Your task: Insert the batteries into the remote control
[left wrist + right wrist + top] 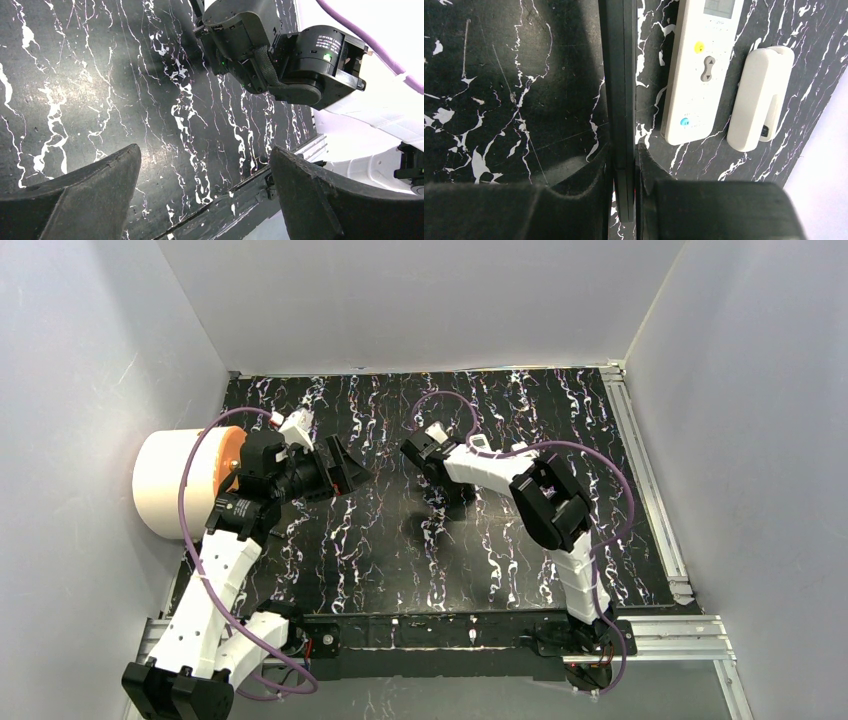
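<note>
Remote control (696, 75), white, lies face up on the black marbled table (400, 560), showing a yellow button, a blue button near its lower end and a small screen at the frame's top edge. Just beside its long edge, on the side toward the table's border, lies a white oblong piece (759, 100), roughly parallel to it. Along the remote's other long edge runs a thin dark slab (620, 75), seen edge-on. The right gripper (624, 165) is clamped narrowly on this slab, one finger pressed on each flat face; whether the slab's lower edge touches the table I cannot tell. No battery can be made out in any view. Well apart from the remote, toward the left side of the table, the left gripper (205, 150) hangs above bare surface with its jaws spread wide and nothing between them, near a big white roll (175, 480) with an orange end
</note>
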